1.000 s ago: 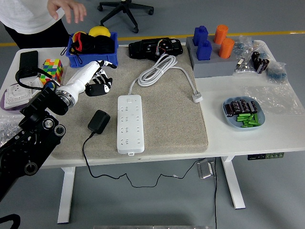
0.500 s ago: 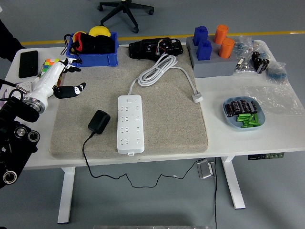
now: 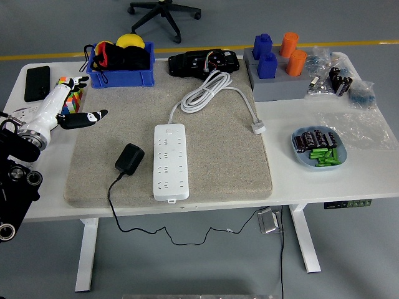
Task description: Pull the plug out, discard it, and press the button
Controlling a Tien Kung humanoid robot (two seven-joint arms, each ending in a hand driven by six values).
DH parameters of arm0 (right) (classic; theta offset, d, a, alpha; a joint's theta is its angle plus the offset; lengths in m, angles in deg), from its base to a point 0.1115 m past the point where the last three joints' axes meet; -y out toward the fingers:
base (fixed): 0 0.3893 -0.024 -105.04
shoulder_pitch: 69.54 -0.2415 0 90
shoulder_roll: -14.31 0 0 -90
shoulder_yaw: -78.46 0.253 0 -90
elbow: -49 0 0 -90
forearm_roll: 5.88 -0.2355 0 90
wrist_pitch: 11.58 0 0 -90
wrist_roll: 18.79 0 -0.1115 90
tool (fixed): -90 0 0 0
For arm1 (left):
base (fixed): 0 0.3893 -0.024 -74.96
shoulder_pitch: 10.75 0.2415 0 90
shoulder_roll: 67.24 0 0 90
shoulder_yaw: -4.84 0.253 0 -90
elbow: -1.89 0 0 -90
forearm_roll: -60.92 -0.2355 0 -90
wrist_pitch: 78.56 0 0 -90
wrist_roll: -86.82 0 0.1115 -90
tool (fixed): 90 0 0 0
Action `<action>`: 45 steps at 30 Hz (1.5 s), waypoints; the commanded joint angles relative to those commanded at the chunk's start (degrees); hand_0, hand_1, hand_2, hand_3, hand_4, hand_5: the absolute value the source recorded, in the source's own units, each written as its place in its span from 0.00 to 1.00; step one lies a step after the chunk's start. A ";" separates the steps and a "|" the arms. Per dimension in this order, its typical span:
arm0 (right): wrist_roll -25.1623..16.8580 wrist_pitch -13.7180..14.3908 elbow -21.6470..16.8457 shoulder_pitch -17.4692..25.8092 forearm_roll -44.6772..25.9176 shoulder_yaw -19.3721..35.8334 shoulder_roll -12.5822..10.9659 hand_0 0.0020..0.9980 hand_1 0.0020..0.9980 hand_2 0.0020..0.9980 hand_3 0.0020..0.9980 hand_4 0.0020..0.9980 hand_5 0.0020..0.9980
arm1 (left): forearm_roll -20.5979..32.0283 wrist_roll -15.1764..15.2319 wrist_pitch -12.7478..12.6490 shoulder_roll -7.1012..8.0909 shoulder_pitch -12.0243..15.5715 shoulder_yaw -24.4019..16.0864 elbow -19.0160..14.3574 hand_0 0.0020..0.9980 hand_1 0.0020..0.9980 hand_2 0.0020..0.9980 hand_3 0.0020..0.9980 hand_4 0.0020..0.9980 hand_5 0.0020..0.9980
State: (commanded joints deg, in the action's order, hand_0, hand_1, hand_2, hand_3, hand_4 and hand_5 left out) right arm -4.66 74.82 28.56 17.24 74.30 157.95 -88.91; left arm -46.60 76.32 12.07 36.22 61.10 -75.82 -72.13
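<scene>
A white power strip [image 3: 170,161] lies lengthwise on the grey mat [image 3: 212,137], its white cable [image 3: 209,87] coiled behind it and its own plug [image 3: 257,128] resting at the mat's right edge. A black adapter plug [image 3: 129,157] lies on the mat left of the strip, unplugged, with its black cord trailing off the table's front. My left hand [image 3: 75,106] hovers at the mat's far left edge, fingers spread, holding nothing. The right arm is out of view.
A blue bin [image 3: 121,62] with black, red and yellow items stands at the back left. Beside it lie a Rubik's cube [image 3: 68,84] and a black phone [image 3: 36,82]. A grey block stand [image 3: 277,71] and a plate [image 3: 317,149] of batteries sit on the right.
My left arm has drawn back to the left, away from the mat's middle. The person at the top left has left the view. The adapter and strip have not moved.
</scene>
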 joint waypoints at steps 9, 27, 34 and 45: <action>-0.03 0.00 -0.10 -0.01 -0.14 -0.24 -0.03 0.75 0.70 0.71 0.72 0.79 0.60 | 0.26 -1.89 0.91 0.10 0.37 -0.88 -0.43 0.86 0.85 0.86 0.94 0.84 0.21; -0.01 0.01 -0.09 0.63 -0.07 0.10 0.39 0.75 0.70 0.71 0.72 0.79 0.61 | 0.54 -2.05 1.72 -0.08 0.95 -1.05 -1.66 0.84 0.83 0.84 0.93 0.80 0.15; -0.02 0.04 -0.07 0.66 -0.05 0.43 0.49 0.75 0.70 0.71 0.72 0.79 0.61 | 0.57 -2.06 1.98 -0.22 0.94 -0.90 -1.84 0.84 0.82 0.83 0.93 0.79 0.14; -0.01 0.03 -0.09 0.65 -0.07 0.51 0.58 0.75 0.70 0.71 0.72 0.79 0.61 | 0.55 -2.18 2.29 -0.23 1.08 -1.13 -1.92 0.83 0.81 0.82 0.92 0.78 0.13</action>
State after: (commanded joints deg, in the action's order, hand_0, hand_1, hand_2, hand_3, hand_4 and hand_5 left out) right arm -4.67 74.85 28.47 17.89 74.23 158.46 -88.33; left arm -46.05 74.14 14.36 35.99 62.19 -76.94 -74.05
